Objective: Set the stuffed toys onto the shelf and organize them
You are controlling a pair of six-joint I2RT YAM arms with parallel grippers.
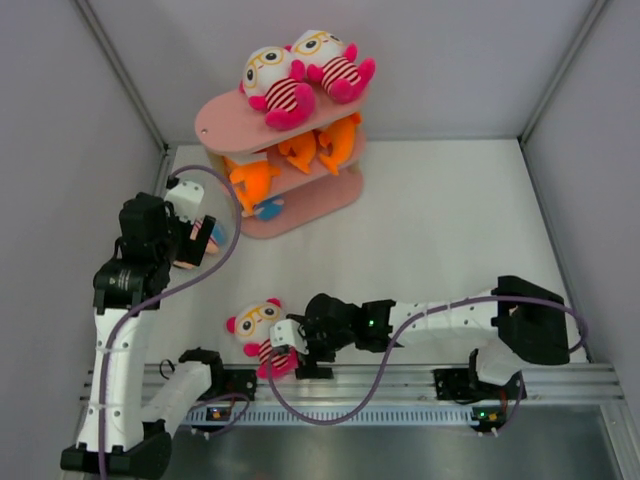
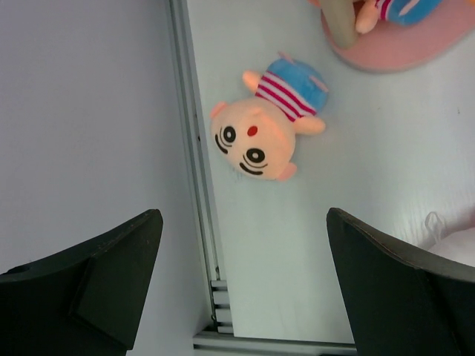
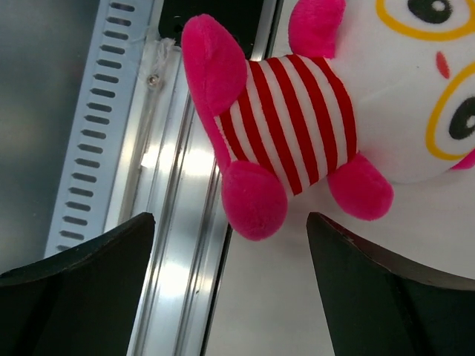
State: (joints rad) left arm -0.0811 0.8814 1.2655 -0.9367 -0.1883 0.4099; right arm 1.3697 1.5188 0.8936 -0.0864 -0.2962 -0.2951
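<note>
**Pink shelf part-filled, 2 toys on the table**

Shelf (image 1: 215,118) at far left. Top board holds two white-faced dolls (image 1: 300,70), mid board the orange sharks (image 1: 300,150). Something blue sits on the bottom board, too hidden to ID.

L gripper (image 2: 243,222): jaws spread wide, nothing btwn them. Peach-faced doll (image 2: 263,133) lies on the table (image 2: 386,185) straight ahead of it, just beside the left-wall rail (image 2: 194,148), clear of both fingers. Long axis runs diagonal — face toward the gripper, blue end toward the shelf base.

R gripper (image 3: 230,222): still open but closing on a third white-faced doll (image 3: 312,111) at the near edge by the alu track (image 3: 178,245).

My read: L arm is nearer both the peach doll and the shelf, so that's the likely pick. It prob needs some wrist yaw so the jaws close across the striped body — not along the axis.
</note>
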